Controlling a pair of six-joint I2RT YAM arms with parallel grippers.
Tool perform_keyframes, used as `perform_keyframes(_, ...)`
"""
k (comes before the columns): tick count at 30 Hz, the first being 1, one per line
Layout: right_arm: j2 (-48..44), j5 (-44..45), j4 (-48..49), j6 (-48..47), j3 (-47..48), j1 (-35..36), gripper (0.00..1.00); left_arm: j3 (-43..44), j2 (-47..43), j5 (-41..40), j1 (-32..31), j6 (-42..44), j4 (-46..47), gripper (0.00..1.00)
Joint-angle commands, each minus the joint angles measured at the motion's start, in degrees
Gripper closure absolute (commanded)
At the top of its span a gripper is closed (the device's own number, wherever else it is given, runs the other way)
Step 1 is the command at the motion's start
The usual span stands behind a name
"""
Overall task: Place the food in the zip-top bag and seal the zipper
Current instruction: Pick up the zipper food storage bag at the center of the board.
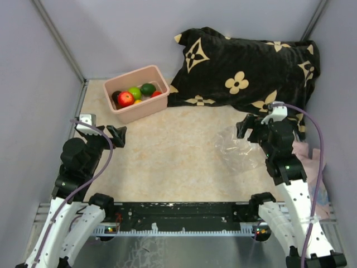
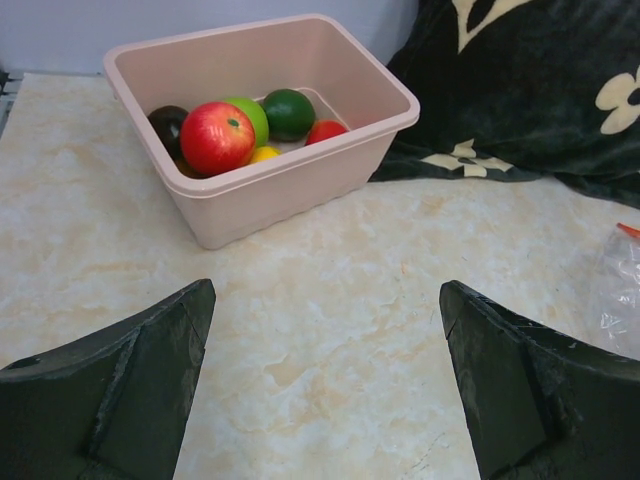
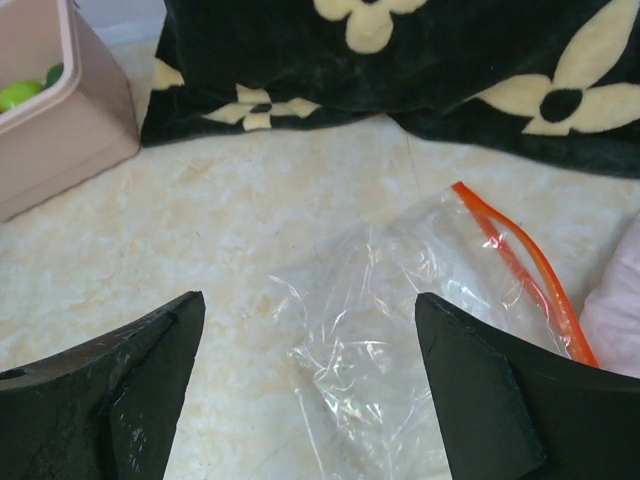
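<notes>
Marbled tabletop (image 1: 178, 162) lies beneath the left gripper (image 2: 325, 290) and right gripper (image 3: 310, 300), both spread wide and empty. Before the right one the zip-top bag (image 3: 400, 290) lies flat and crumpled, its zipper (image 3: 525, 265) running diagonally, with the mouth toward a pink cloth (image 3: 615, 300). The food (image 2: 215, 137) sits in a pink bin (image 2: 300, 185), beside a flowered blanket (image 1: 245, 67).

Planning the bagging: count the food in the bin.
6 in the pink bin: dark brown piece leftmost, red apple, light green piece, dark green piece, red piece rightmost, yellow piece in front. Others may hide.
</notes>
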Motion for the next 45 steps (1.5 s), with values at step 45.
perform_keyframes(45, 52.17, -33.22, 17.28, -4.7, 4.95, -31.52, 0.29, 0.45, 10.42, 20.32, 0.25, -3.1, 0.36, 0.0)
